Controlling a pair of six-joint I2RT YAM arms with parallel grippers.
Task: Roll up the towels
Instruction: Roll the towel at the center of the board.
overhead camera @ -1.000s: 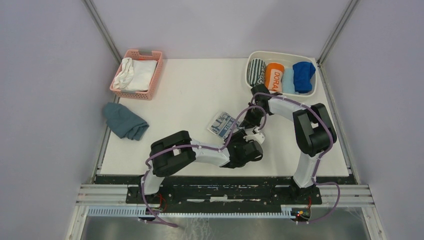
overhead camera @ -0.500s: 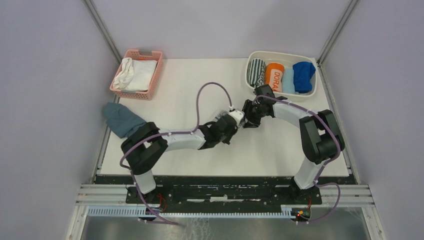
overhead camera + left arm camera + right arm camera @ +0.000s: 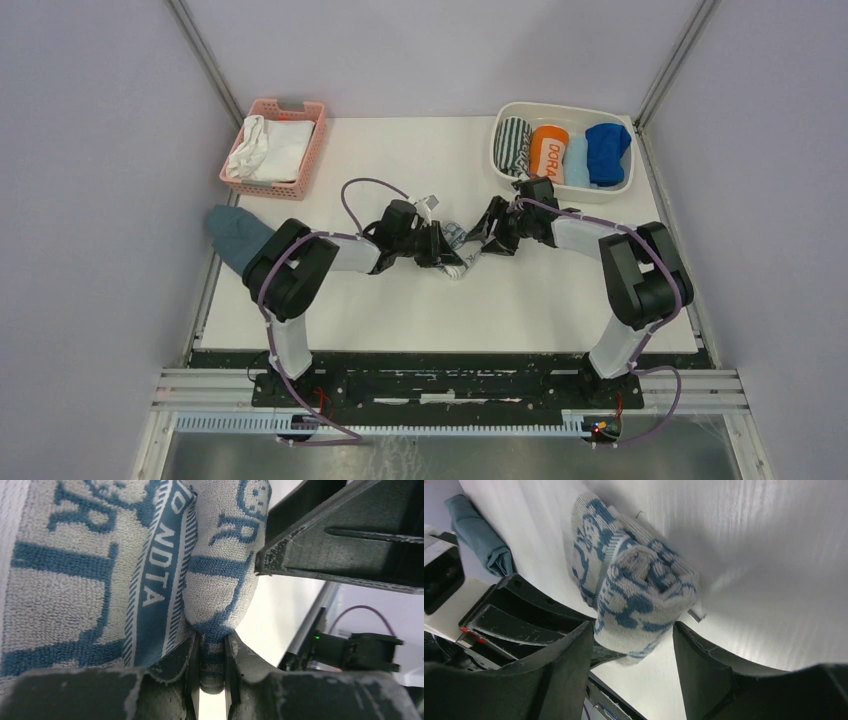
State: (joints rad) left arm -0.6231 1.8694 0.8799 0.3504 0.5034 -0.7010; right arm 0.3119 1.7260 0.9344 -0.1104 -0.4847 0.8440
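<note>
The whitish towel with blue print lies half rolled at mid-table between both grippers. My left gripper is shut on a fold at the end of the towel, whose roll bulges just past the fingertips. In the top view the left gripper reaches in from the left. My right gripper stands open, its fingers on either side of the roll without pinching it; it comes in from the right. A light blue towel and a royal blue towel sit rolled in the white bin.
The white bin at the back right also holds a striped roll and an orange roll. A pink basket with white cloths stands at the back left. A teal-grey cloth lies at the left table edge.
The left arm turned its gripper at mid-table and shut on the towel's end. The right gripper opened. The towel went from flat to bunched in a roll.
</note>
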